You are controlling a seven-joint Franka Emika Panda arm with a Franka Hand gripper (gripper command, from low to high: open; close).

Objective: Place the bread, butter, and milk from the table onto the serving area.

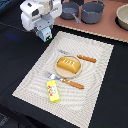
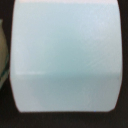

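Observation:
The milk (image 1: 46, 34), a small carton with a pale blue side, stands between my open fingers on the table, just off the far corner of the serving area (image 1: 95, 65) on the exterior view's left. Its blue side (image 2: 65, 55) fills the wrist view, where my fingers do not show. The gripper is open around the carton. The bread (image 1: 68, 64) lies on the round tan plate (image 1: 59, 72) in the middle of the cream placemat. The butter (image 1: 53, 91), a yellow pack, lies on the placemat near its front edge. The black table (image 1: 15, 65) surrounds the mat.
Orange-handled cutlery lies on both sides of the plate: a knife (image 1: 86, 58) and a fork (image 1: 71, 82). A reddish-brown board (image 1: 107, 27) at the back carries grey pots (image 1: 93, 12) and a pale bowl (image 1: 122, 17).

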